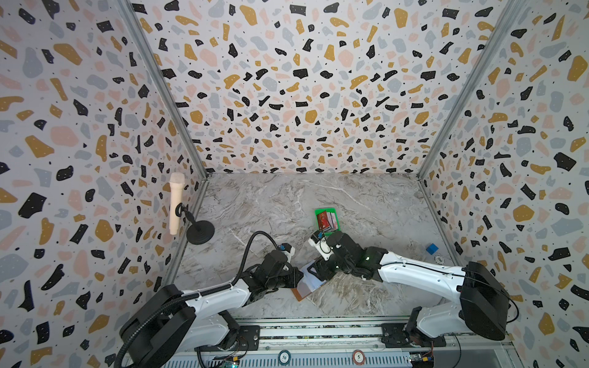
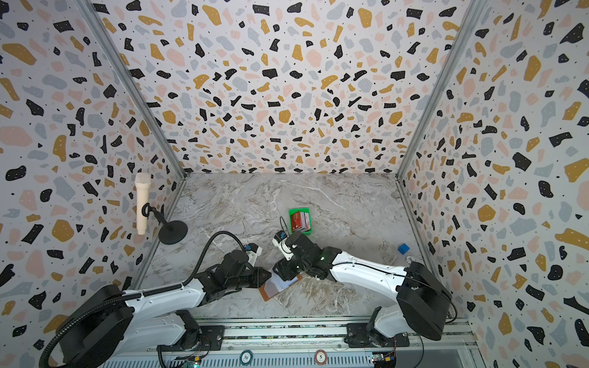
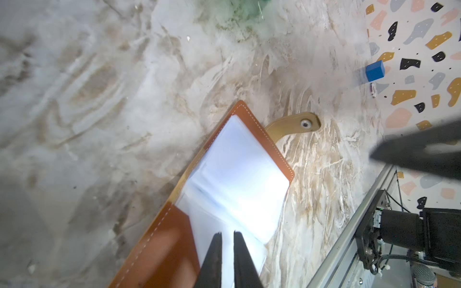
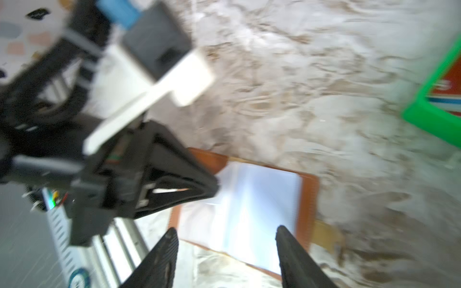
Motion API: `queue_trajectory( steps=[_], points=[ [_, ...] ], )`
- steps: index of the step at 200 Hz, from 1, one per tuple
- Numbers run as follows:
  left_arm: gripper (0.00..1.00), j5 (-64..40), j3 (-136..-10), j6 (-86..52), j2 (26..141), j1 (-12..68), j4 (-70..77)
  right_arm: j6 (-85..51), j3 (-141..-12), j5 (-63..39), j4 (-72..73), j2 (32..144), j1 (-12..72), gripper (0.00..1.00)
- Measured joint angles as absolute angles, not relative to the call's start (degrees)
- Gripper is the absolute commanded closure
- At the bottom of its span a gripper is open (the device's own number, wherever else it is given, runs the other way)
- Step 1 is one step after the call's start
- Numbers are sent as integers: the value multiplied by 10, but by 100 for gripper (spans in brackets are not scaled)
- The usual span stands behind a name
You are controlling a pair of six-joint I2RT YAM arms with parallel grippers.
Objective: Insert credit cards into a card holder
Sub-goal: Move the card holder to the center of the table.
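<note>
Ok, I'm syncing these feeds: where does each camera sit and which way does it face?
Top views: high above the robot's base, looking down at the table; left arm and right arm show.
Left wrist: on the left arm, looking along the left pincer at the open card holder.
Right wrist: on the right arm, looking past the open right pincer at the card holder; left pincer shows.
Shared: all show the card holder.

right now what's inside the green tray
A stack of credit cards, a red one on top, with pale and dark edges fanned out beside it. The faces of the lower cards and the floor of the green tray beneath them are covered, so their count is unclear.
</note>
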State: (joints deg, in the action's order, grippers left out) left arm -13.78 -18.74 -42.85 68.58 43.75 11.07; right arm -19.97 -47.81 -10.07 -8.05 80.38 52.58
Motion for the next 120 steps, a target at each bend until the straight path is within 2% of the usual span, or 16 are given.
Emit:
queue_trajectory(
  steps=[35, 63, 76, 109, 120],
  points=[
    [81, -123, -175, -430, 658, 438, 84, -213, -450, -107, -68, 833, 461, 36],
    [80, -102, -177, -430, 610, 438, 59, -216, -450, -119, -51, 878, 454, 45],
    [80, -95, -184, -430, 591, 438, 44, -218, -450, -121, -44, 894, 453, 54],
    [79, -85, -214, -429, 569, 440, 23, -223, -448, -114, -36, 907, 452, 99],
    [79, -84, -224, -429, 567, 445, 22, -229, -444, -109, -27, 906, 452, 100]
  ],
)
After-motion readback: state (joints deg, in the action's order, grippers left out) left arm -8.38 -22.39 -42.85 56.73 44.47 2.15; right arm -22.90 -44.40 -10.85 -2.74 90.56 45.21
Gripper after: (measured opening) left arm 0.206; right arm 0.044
